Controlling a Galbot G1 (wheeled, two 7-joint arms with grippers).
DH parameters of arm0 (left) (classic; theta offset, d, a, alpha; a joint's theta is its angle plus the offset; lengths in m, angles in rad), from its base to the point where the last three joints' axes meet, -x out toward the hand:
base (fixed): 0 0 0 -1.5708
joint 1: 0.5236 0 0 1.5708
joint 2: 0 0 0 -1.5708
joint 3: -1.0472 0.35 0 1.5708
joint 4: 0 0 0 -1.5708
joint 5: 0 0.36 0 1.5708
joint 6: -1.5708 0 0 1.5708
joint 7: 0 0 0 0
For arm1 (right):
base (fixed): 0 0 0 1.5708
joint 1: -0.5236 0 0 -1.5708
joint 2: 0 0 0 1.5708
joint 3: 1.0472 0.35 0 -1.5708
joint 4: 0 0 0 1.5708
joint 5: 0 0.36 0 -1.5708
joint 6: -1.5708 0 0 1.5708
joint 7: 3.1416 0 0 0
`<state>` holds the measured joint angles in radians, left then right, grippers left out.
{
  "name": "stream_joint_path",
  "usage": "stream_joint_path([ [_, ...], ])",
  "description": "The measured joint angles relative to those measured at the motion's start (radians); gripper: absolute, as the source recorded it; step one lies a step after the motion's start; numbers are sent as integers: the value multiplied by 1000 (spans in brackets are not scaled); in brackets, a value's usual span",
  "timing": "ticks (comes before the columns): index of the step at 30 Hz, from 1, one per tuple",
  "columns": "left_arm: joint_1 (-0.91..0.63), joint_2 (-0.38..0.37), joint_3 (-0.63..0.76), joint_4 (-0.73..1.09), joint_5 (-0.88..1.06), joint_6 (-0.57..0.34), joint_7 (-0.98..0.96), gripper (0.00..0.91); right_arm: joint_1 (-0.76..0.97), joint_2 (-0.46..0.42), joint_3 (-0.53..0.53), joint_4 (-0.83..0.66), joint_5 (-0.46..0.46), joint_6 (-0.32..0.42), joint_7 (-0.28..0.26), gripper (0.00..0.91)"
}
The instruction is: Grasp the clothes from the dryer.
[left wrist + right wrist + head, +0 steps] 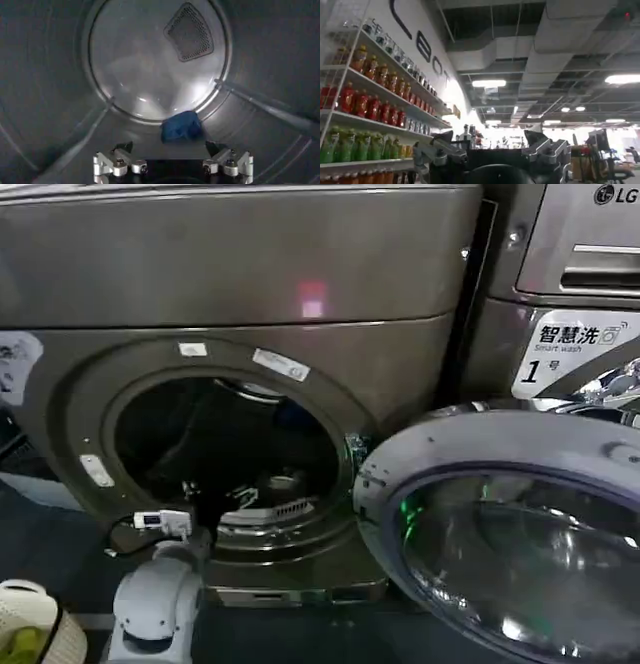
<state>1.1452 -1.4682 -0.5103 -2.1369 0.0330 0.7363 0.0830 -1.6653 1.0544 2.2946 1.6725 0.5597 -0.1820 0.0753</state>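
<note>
The dryer (240,274) stands with its door (520,534) swung open. Inside the drum, a blue cloth (182,126) lies at the foot of the back wall. The left gripper (172,162), jaws spread wide and empty, sits just short of the cloth. The right gripper (495,150), also spread and empty, is away from the dryer.

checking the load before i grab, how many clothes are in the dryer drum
1: a dark blue garment lies on the drum floor by the back wall, ahead of the open left hand. More could be hidden nearer the door.
</note>
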Motion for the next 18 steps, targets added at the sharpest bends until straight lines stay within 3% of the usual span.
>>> stream_joint_path([
  [18, -21, -1, 7, 26, 18, 0, 12, 907, 1, 4, -1, -2, -2, 24, -1, 907],
])
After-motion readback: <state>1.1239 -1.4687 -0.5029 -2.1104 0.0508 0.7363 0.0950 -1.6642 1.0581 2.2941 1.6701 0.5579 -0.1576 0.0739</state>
